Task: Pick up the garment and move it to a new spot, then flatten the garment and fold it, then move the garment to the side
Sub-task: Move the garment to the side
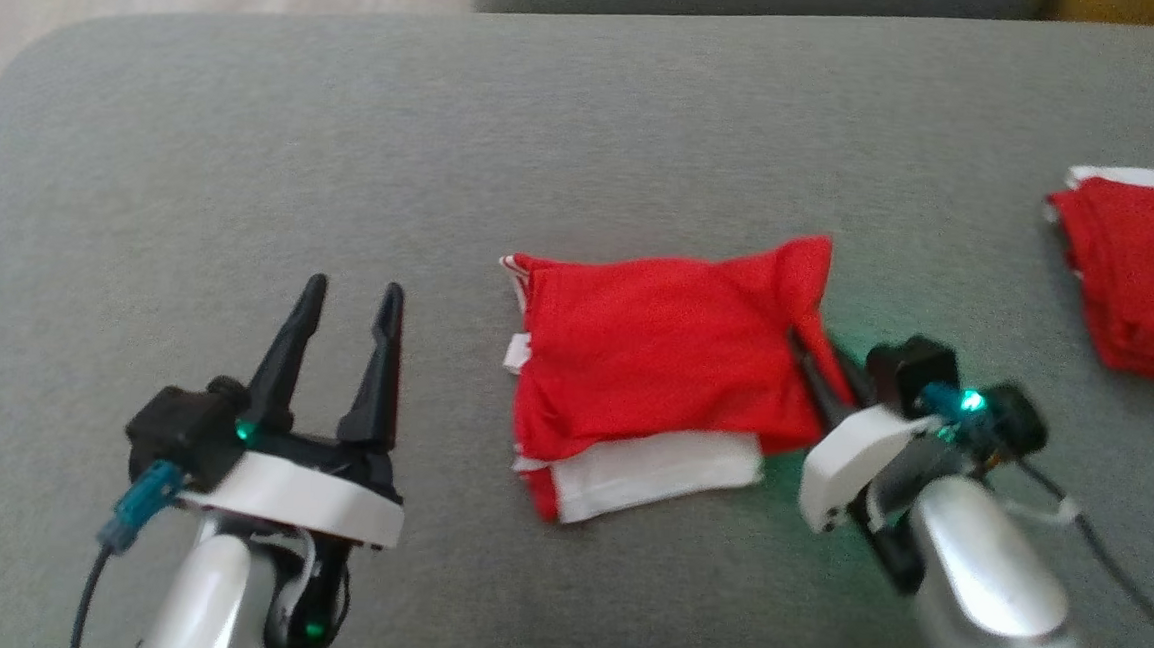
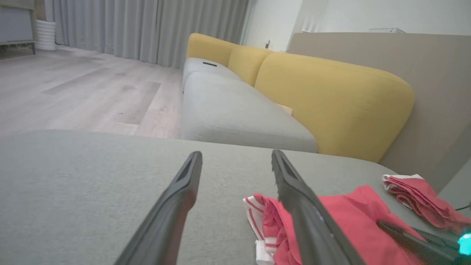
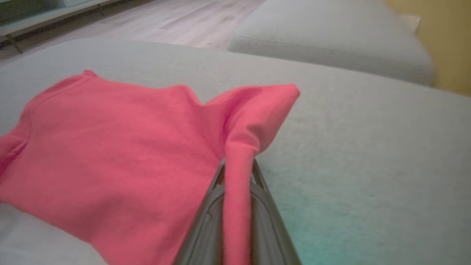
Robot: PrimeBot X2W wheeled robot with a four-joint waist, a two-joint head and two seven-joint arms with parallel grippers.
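Grey cushion [image 1: 247, 144]: broad, soft, carries everything. Garment [image 1: 656, 349]: red with white trim, folded, lying mid-cushion, slightly right of centre. Judged light and limp, so likely to sag and unfold if lifted by one edge. Safer hold: thick folded edge, both ends. Second red pile [image 1: 1151, 279]: far right, well apart, only obstacle for sideways move. Right jaws: clenched on pinch of garment's right edge. Left jaws: released, hovering near left, holding nothing.
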